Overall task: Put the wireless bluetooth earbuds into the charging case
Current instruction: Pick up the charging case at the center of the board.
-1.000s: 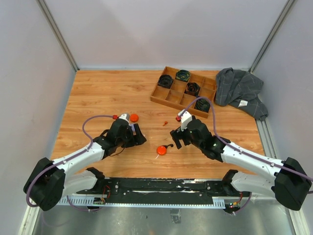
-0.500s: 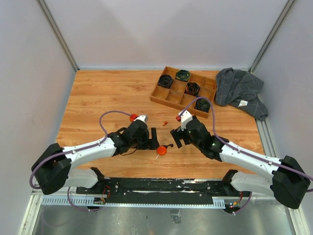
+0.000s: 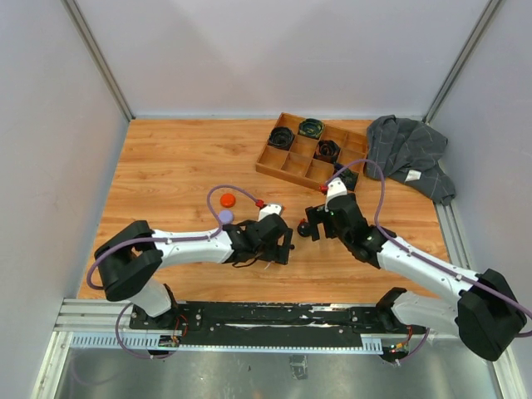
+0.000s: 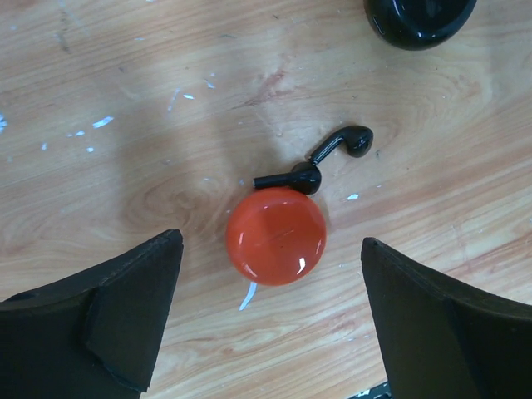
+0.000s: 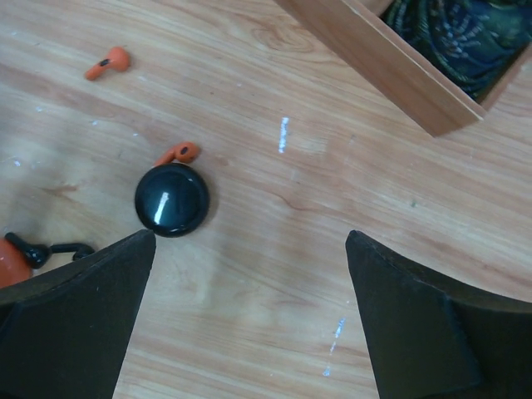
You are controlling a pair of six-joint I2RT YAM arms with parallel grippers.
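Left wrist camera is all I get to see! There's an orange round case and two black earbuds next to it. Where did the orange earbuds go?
Observer: The right wrist camera shows one orange earbud lying right against the black case.
Operator: Is there another orange one?
Observer: Yes, a second orange earbud lies by itself on the table, apart from that case.
Operator: Is the other hand holding something?
Observer: No, the right hand is open with nothing between its fingers.
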